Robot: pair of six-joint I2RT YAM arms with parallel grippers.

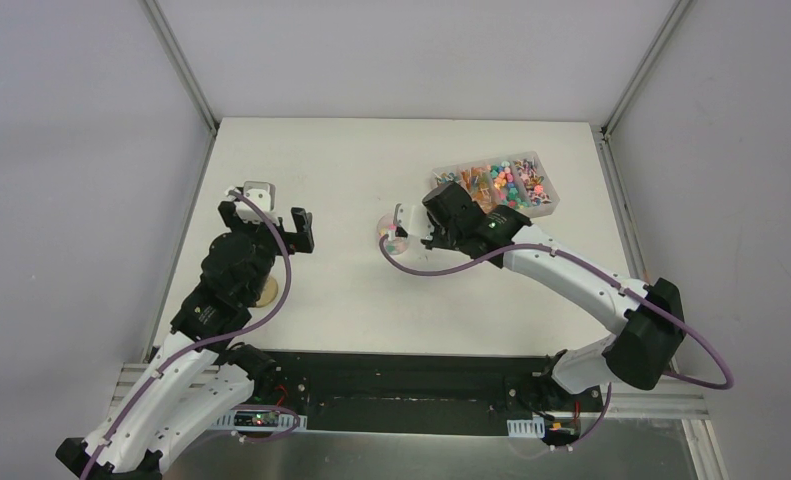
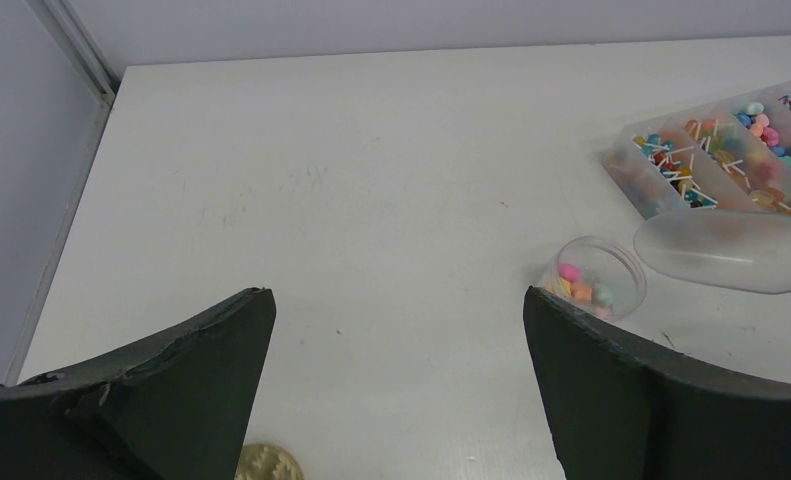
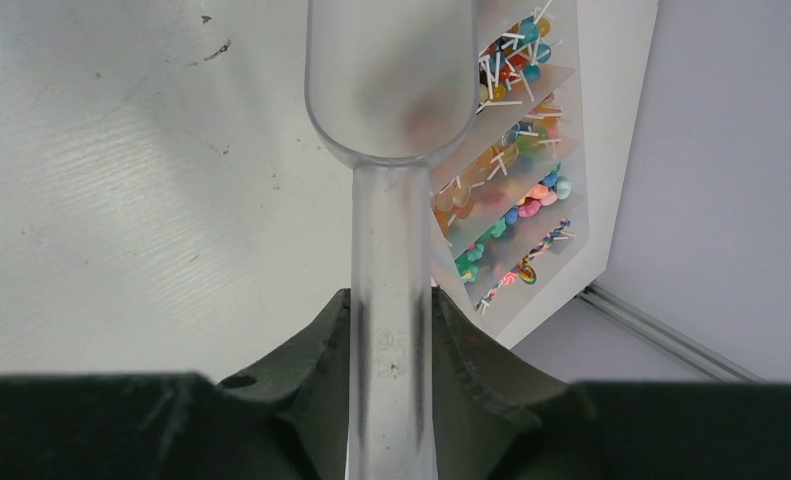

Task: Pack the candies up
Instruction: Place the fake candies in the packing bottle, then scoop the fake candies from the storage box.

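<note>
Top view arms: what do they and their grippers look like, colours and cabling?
Both the left arm and right arm have white link shells with black joint housings, and a purple cable loops along each. The left gripper and right gripper have matte black wedge-shaped fingers.

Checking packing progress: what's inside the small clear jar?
A few candies, pink and orange among them, sit in the jar. The left gripper covers its near edge, so no full count.
</note>
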